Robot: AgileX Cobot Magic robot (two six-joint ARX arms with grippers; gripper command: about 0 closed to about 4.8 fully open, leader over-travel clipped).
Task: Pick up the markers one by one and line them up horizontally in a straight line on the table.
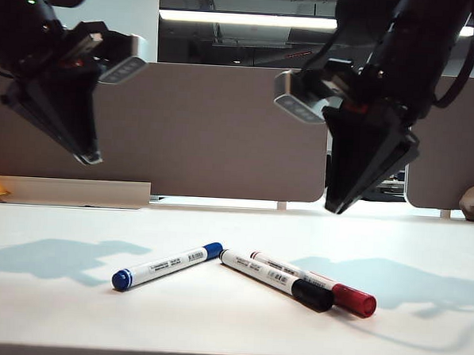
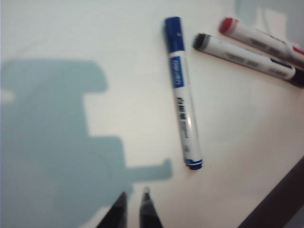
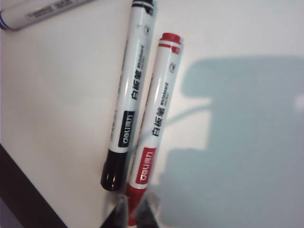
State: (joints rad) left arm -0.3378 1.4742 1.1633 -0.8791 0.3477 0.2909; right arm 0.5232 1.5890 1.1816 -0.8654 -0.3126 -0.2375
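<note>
Left gripper (image 2: 134, 205) and right gripper (image 3: 136, 209) (tips blurred): slightly parted, empty.

Setting: open-plan office. Grey-brown divider panels (image 1: 224, 129) are standing upright along the far edge of the plain white worktop (image 1: 47, 311), screening it from the room beyond. Long fluorescent ceiling lights (image 1: 245, 19) are glowing above the panels, with dark ceiling fittings behind them. Whiteboard markers (image 1: 295, 282), ordinary office stationery, are lying on the worktop. Through the gap between panels, further desk clutter is showing, too small to identify.
</note>
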